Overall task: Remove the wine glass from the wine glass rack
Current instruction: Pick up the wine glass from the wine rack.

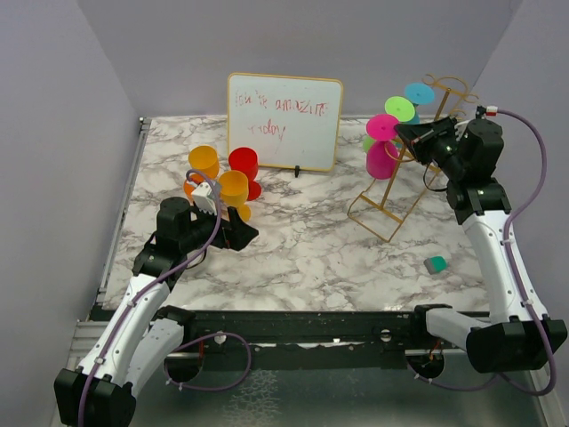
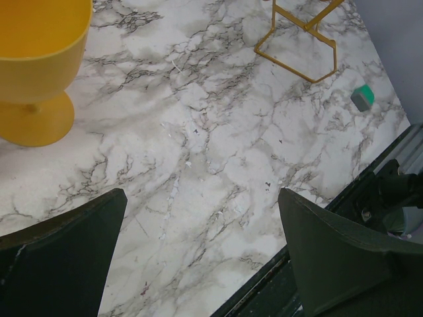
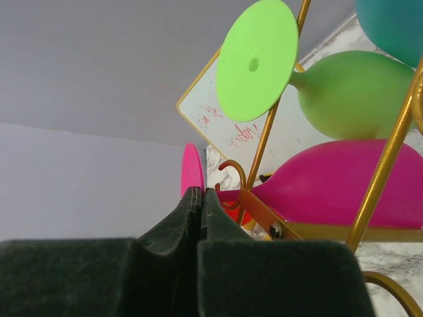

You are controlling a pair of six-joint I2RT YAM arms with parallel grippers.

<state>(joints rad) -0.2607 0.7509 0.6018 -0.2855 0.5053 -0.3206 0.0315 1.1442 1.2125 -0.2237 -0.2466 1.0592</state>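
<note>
The gold wire wine glass rack [image 1: 369,226] stands at the right of the table, and its rail fills the right wrist view [image 3: 262,142]. Three glasses hang on it: a pink wine glass [image 1: 380,160] lowest, a green one [image 1: 400,108] and a teal one [image 1: 419,93] above. My right gripper [image 1: 404,133] is at the pink glass's round foot. In the right wrist view its jaws [image 3: 201,189] are pressed together with the pink foot [image 3: 192,168] at their tip and the pink bowl [image 3: 344,178] to the right. My left gripper [image 1: 247,233] is open and empty above the table [image 2: 201,191].
Orange [image 1: 203,162], red [image 1: 243,164] and yellow [image 1: 234,189] glasses stand upright at the left, the yellow one close to my left gripper [image 2: 39,66]. A white dry-erase board [image 1: 284,120] stands at the back. A small green block [image 1: 435,263] lies near the rack's base [image 2: 286,65].
</note>
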